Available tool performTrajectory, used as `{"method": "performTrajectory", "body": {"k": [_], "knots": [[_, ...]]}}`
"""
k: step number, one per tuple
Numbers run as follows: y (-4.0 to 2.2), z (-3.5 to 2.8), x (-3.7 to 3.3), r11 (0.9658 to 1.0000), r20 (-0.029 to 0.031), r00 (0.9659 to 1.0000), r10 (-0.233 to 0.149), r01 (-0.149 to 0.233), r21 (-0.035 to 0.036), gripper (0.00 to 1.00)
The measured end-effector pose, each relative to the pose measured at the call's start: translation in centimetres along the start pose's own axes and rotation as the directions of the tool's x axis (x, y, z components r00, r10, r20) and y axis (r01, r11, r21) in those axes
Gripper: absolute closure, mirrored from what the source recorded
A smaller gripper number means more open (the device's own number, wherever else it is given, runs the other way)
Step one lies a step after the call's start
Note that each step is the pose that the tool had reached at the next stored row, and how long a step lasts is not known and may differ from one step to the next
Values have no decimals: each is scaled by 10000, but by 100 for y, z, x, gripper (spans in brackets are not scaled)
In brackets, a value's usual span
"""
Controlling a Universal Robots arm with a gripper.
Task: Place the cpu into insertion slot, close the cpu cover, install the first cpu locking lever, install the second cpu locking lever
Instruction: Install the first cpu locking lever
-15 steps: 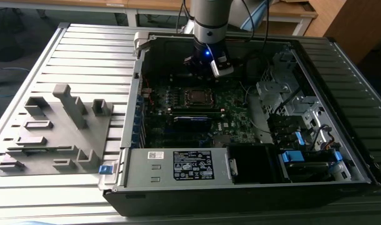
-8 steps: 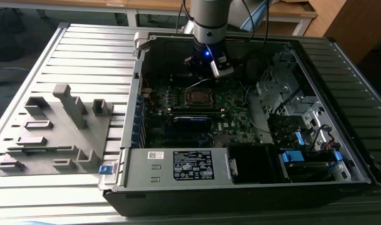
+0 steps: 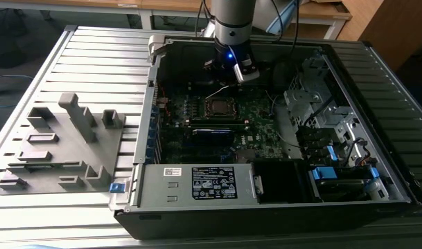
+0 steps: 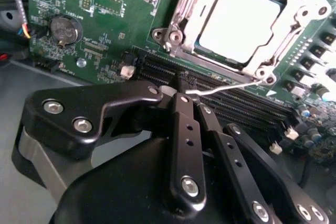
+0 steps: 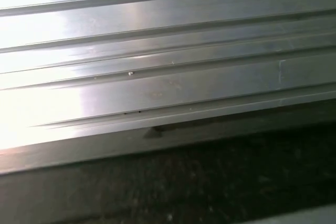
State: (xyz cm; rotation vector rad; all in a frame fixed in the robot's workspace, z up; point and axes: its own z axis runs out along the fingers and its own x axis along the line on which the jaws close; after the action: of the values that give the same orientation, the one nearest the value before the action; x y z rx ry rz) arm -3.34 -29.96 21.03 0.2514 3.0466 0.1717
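Inside the socket [image 3: 220, 107], near the middle of the green motherboard [image 4: 105, 30], the chip [image 4: 236, 22] is lying flat. Its silver top is showing through the cut-out of the metal cover [image 4: 206, 15] lying over it. The cover's far side is running out of the second wrist view. A thin wire lever [image 4: 226, 88] is reaching from the cover's near corner to the gripper [image 4: 185, 96]. Its black fingers are pressing together at their tips, and they are not pinching the lever's end, though whether they are touching it is hard to make out. The open case [image 3: 349, 62] is lying on a ribbed metal table [image 3: 93, 67], with a grey moulded tray [image 3: 58, 150] sitting beside it. Wooden desks [image 3: 322, 13] are standing beyond the table's far edge.
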Motion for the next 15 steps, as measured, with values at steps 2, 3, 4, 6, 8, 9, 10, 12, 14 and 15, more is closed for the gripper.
{"method": "performTrajectory", "body": {"k": [2,3,4,6,8,9,10,12,14,15], "knots": [[4,-34,-2,10000,0,10000,0,0,1,89],[6,-51,-4,10000,-1,10000,0,0,1,89],[8,-67,-5,10000,0,10000,-1,1,0,89],[12,-101,-7,10000,-1,10000,0,0,1,89],[16,-137,-10,10000,-1,10000,0,0,0,89],[18,-153,-11,10000,-1,10000,0,0,0,89],[20,-168,-12,10000,-1,10000,0,0,1,89],[23,-196,-14,10000,0,10000,0,0,0,89],[27,-224,-16,10000,-1,10000,0,0,1,89],[28,-233,-17,10000,-1,10000,-1,1,0,89]]}}
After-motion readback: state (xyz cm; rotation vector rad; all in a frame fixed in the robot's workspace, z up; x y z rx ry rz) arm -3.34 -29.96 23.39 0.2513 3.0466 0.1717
